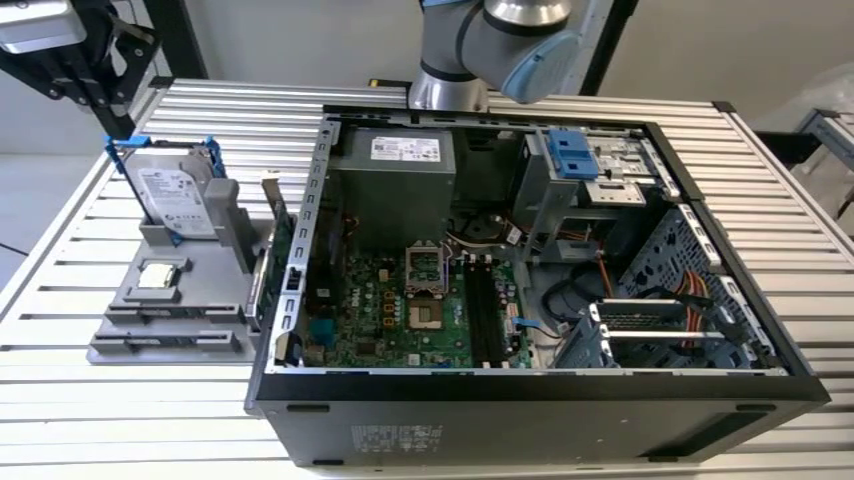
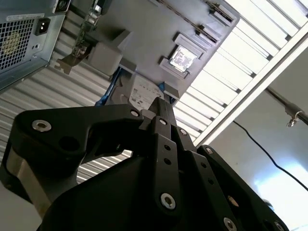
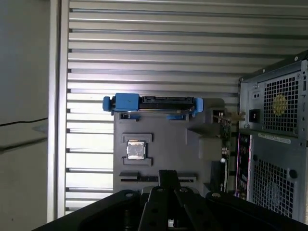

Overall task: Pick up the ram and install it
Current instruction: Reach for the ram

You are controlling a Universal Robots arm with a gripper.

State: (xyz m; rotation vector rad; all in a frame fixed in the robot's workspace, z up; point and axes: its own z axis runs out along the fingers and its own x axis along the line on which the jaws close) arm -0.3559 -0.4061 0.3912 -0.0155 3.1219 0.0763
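The ram (image 1: 171, 342) is a thin dark stick lying in the front slot of a grey fixture (image 1: 200, 300) on the exterior view's left, outside the open computer case (image 1: 534, 400). The first wrist view has the ram (image 3: 137, 178) at the fixture's near edge, partly hidden behind my fingertips. My gripper (image 3: 168, 174) hangs well above the fixture with its black fingers pressed together and nothing between them. The second wrist view has the gripper (image 2: 161, 107) over the fixture too. The motherboard's black memory slots (image 1: 487, 315) lie inside the case.
On the fixture stand a silver hard drive in a blue frame (image 1: 174, 190), a square chip (image 1: 160, 275) and an upright card with a metal bracket (image 1: 274, 250). The arm (image 1: 494, 40) rises behind the case. The slatted table (image 1: 107, 400) surrounds everything.
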